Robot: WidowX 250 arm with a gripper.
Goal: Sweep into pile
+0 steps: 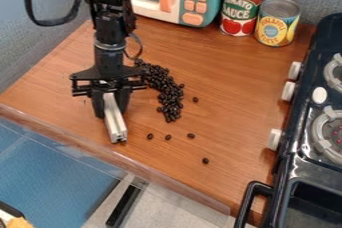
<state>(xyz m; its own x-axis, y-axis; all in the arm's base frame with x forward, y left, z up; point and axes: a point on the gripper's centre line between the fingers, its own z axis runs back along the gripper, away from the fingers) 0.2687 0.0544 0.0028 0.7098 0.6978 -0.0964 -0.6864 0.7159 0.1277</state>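
A: Gripper point(111, 110), left of centre in the frame. State?
B: Closed around a pale, straight-edged bar point(115, 123), tilted, lower end by the counter. Metal or plastic, hard to tell.
A: Beans?
B: Dark, glossy, oval. Curved heap point(165, 88) just right of the gripper, mid-frame; a few strays point(191, 135) lower, right of the bar.
A: Surface?
B: Brown wood-grain counter point(234, 87), smooth.

Its arm point(110, 24) is all blk w/ thick blk cable point(50, 23), thinner wire point(139, 48) nr wrist, narrow gray band point(109, 47) & blk 2-finger gripper point(112, 114) w/ wide crosspiece.
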